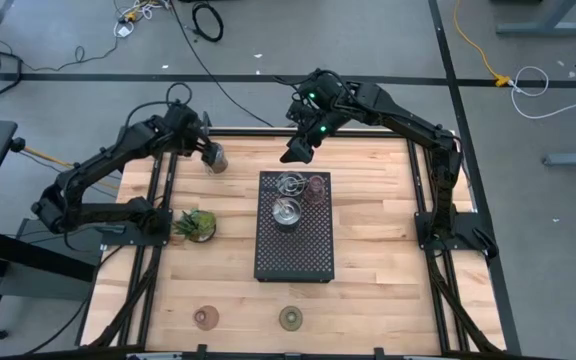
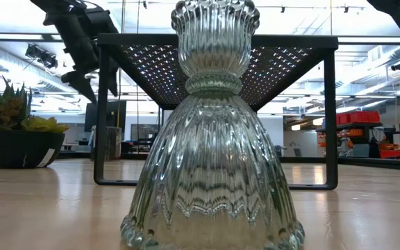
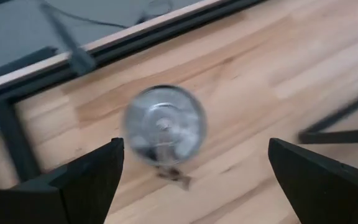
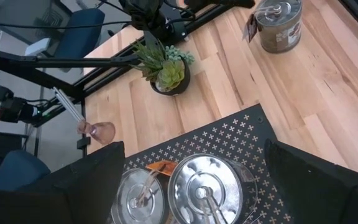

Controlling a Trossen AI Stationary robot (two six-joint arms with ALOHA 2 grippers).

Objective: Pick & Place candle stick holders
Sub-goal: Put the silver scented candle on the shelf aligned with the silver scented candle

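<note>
both pairs of fingers stand spread wide, gripping nothing. the left gripper hangs over a silver holder near the table's far edge. the right gripper hovers beyond the black tray, where two silver cups and a pinkish holder sit.

Black tray patterned with small cross-shaped holes at frame centre, shiny silver cup on it, pale striped wood table, green plant in dark pot left, pink disc and olive-green disc at bottom, clear ribbed glass holder
</note>
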